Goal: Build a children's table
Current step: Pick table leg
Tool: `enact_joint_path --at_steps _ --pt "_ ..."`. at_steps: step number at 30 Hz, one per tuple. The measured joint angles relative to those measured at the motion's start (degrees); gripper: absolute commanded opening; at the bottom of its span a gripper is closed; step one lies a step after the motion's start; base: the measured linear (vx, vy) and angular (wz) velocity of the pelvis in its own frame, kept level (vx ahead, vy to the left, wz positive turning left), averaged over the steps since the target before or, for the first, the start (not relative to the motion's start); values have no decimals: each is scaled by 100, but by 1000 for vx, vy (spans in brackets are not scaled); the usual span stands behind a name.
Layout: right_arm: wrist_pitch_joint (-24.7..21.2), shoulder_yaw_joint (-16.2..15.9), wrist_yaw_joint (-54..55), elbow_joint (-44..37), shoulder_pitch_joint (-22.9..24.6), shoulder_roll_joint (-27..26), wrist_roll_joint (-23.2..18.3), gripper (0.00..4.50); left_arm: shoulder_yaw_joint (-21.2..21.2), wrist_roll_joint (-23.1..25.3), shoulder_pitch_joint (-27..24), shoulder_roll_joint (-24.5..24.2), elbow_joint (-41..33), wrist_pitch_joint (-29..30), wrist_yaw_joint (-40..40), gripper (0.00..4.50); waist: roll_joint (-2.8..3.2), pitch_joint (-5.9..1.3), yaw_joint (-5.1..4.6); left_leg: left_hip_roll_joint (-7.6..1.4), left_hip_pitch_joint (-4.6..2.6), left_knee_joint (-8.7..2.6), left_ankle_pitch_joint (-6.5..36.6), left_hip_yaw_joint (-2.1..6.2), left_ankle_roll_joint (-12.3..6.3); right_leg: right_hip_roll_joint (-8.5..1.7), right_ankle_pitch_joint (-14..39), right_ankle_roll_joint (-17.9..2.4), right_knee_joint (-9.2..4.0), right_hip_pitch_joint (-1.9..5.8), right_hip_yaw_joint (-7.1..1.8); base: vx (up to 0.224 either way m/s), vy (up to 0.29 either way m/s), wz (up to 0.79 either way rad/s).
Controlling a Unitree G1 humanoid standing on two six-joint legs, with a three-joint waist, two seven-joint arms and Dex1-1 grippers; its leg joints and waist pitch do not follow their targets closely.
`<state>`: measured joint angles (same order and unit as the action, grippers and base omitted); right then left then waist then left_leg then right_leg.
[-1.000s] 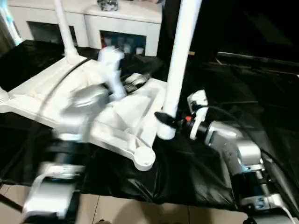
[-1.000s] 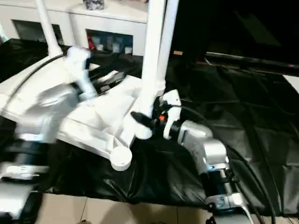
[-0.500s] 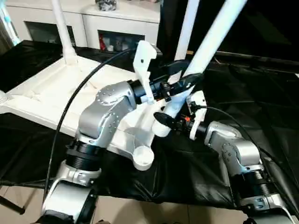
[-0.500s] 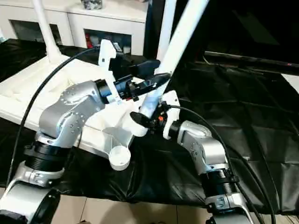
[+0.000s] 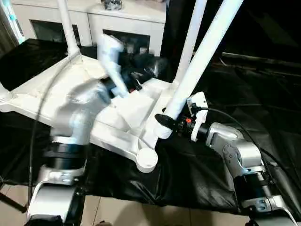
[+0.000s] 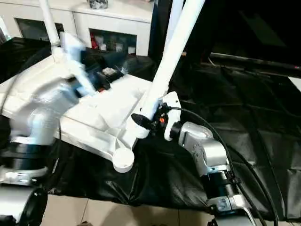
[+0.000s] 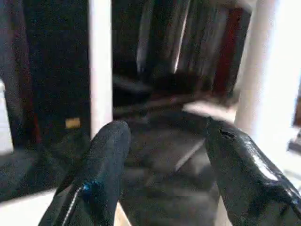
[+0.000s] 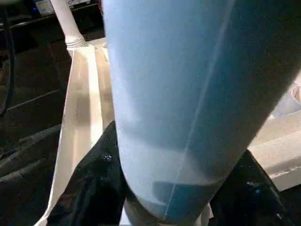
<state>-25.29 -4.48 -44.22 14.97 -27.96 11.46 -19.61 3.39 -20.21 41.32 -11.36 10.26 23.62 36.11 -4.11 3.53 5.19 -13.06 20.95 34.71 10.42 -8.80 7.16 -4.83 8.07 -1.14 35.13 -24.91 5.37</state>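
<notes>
Fingers of the right gripper point(image 5: 162, 123) closed around the lower end of a tilted white leg point(image 5: 202, 59), black pads on either side of the tube just above its bottom end; the right wrist view confirms the tube wedged between both pads point(image 8: 91, 188). That leg leans up and away toward the robot's right, its foot just beside the near right edge of the white tabletop point(image 5: 124, 113), which lies underside up on the black-draped surface point(image 5: 263, 94). Fingers of the left gripper point(image 7: 164, 155) parted with nothing between them, held above the middle of the tabletop; left arm blurred in the head views. Left wrist view: two white legs flank the parted fingers, neither touched. Second leg point(image 5: 193, 35) stands upright in the far right corner, directly behind the held leg, close beside it. Third leg point(image 5: 67, 26) upright in the far left corner socket. Empty round corner socket point(image 5: 146, 160) at the near right corner, just below and to the left of the held leg's foot. Beyond the surface, a white cabinet point(image 5: 94, 16) with dark glass doors. A black cable point(image 5: 225, 117) runs from the right wrist over the forearm.
</notes>
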Motion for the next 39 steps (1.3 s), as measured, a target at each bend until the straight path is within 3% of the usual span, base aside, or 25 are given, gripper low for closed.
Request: enact_joint_path --at_steps 2,8,14,17,20,25,28,34,35,38,39 --pt "24 -38 1 31 -26 -6 0 189 219 166 76 216 140 -32 -119 294 -3 1 -3 0 2 0 -4 0 -5 0 0 0 1 -2 0 0 0 0" --pt "103 51 -1 83 -43 37 0 189 284 328 407 487 348 -111 -280 294 -1 1 -21 0 -1 -3 -5 0 -4 0 -1 0 3 -2 2 0 0 0" --pt "120 33 2 91 -47 37 3 189 238 302 406 430 343 -129 -239 294 0 1 -10 0 0 -5 -5 0 -5 0 -2 -1 2 -4 2 0 0 0" --pt "121 -42 15 123 -50 22 30 189 240 451 406 165 370 -320 -240 294 1 1 -26 0 -5 -5 -5 0 -5 1 -2 -2 4 -3 2 0 0 0" --pt "199 -33 93 203 -64 41 142 189 258 775 329 -407 488 -583 -70 294 5 1 -39 -1 -10 -8 -5 1 -4 3 -2 -1 6 -3 2 0 0 0" --pt "462 86 437 559 -153 71 341 189 326 924 -236 -1473 611 -906 1017 294 4 0 -13 0 -7 -11 -6 2 -2 2 -2 -2 1 -7 1 0 0 0" --pt "603 139 480 670 -170 72 396 189 463 933 -484 -1797 637 -1057 1645 294 5 1 22 0 -13 -11 -7 2 -1 -3 -13 -22 6 -7 -2 0 0 0" --pt "763 171 383 702 -277 250 436 189 1115 867 -975 -2269 636 -1172 3103 294 8 3 1 1 -20 -11 -8 1 1 -5 -14 -24 12 -3 -4 0 0 0" --pt "763 170 358 709 -284 278 436 189 1175 880 -986 -2301 712 -1297 3253 266 11 4 -1 1 -22 -11 -9 1 3 -4 -13 -22 13 -3 -4 0 0 0" --pt "761 167 208 707 -278 328 436 189 1249 977 -983 -2406 908 -1778 3666 256 27 14 -19 1 -40 -11 -10 1 4 -3 -3 -5 14 5 -6 0 0 0" --pt "760 166 159 702 -274 350 436 189 1286 1005 -976 -2426 946 -1855 3760 228 27 14 -19 1 -44 -13 -10 1 5 -3 -3 -5 16 7 -6 0 0 0"
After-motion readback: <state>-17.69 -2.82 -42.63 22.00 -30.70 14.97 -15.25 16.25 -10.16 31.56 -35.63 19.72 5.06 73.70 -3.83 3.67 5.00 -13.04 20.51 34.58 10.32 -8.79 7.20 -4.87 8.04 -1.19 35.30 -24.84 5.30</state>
